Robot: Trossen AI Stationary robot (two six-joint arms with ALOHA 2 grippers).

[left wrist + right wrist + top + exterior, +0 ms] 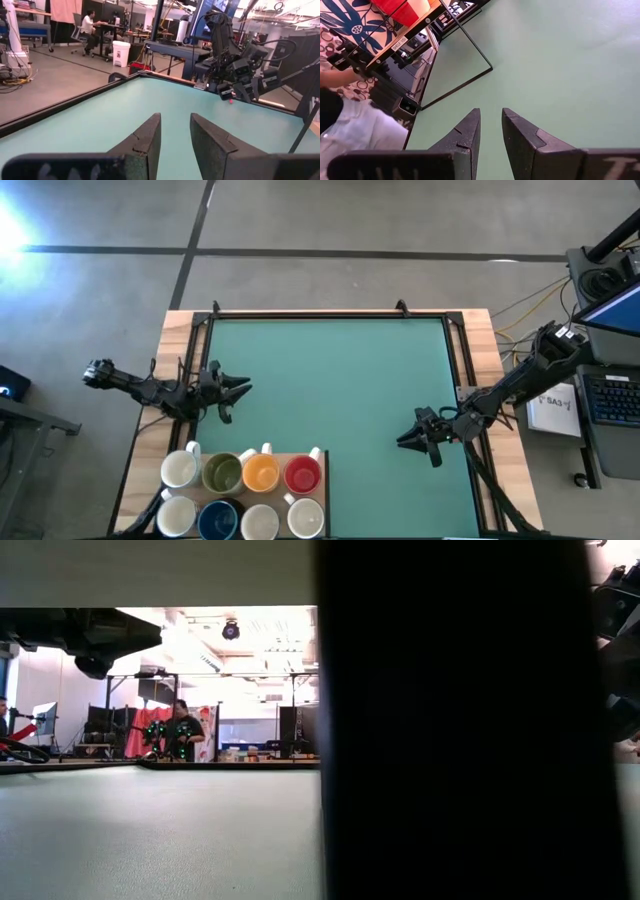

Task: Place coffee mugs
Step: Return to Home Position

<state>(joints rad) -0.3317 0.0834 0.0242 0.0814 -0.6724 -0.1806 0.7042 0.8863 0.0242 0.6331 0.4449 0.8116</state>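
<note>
Several coffee mugs stand upright in two rows on a wooden board (283, 459) at the table's near left: a white mug (180, 470), an olive-green mug (222, 472), an orange mug (261, 474) and a red mug (302, 476) behind, a dark blue mug (218, 520) and white ones in front. My left gripper (244, 388) (175, 116) hovers open over the green mat's left edge, beyond the mugs. My right gripper (402, 440) (491, 111) hovers open over the mat's right part. Neither has anything between its fingers.
The green mat (330, 380) lies bare between the two grippers. A thin black frame (330, 315) runs along its far and side edges. In the low view a broad dark shape (450, 740) hides the middle and right. A laptop and papers (610, 395) sit right of the table.
</note>
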